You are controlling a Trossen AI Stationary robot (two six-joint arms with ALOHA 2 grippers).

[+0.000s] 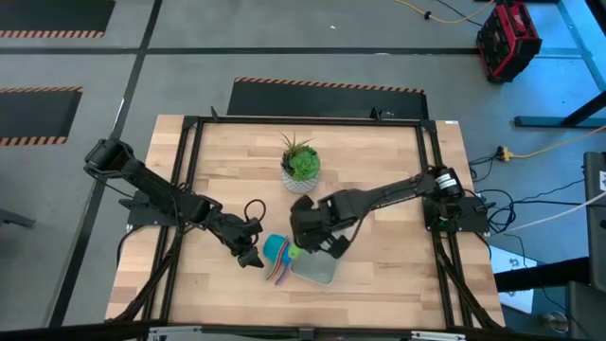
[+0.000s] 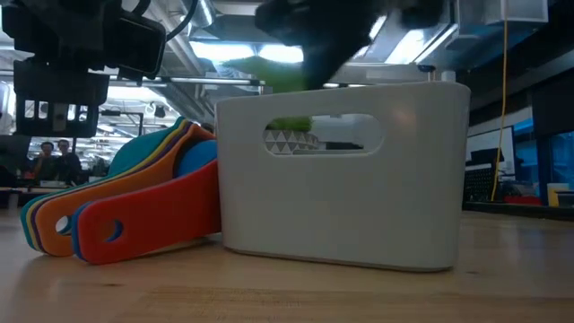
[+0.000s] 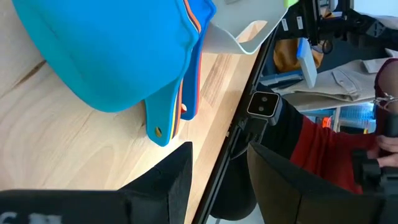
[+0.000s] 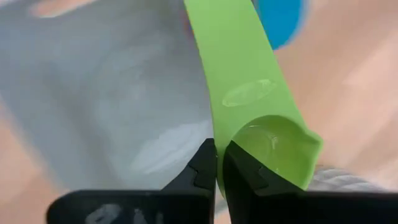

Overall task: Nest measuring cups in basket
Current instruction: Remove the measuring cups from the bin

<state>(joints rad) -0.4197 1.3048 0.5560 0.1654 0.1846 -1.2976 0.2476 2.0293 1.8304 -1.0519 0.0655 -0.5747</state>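
While right gripper (image 4: pixel 219 163) pinches green cup (image 4: pixel 249 106) over basket (image 2: pixel 341 197), left gripper (image 1: pixel 248 254) sits released; light, stiff, slick plastic, grab rim.

You are looking at a pale grey-blue plastic basket (image 1: pixel 315 270) whose left flank the fanned stack of coloured plastic measuring cups (image 1: pixel 276 254) is blocking. The right gripper (image 1: pixel 305 248), pinching a green plastic measuring cup (image 4: pixel 249 99), is crowding the basket's opening, and the white pot with a green plant (image 1: pixel 300 166) is standing behind, leaving bare wooden tabletop (image 1: pixel 379 284) free to the right.

Industrial lab: hazard-striped floor (image 1: pixel 38 90).
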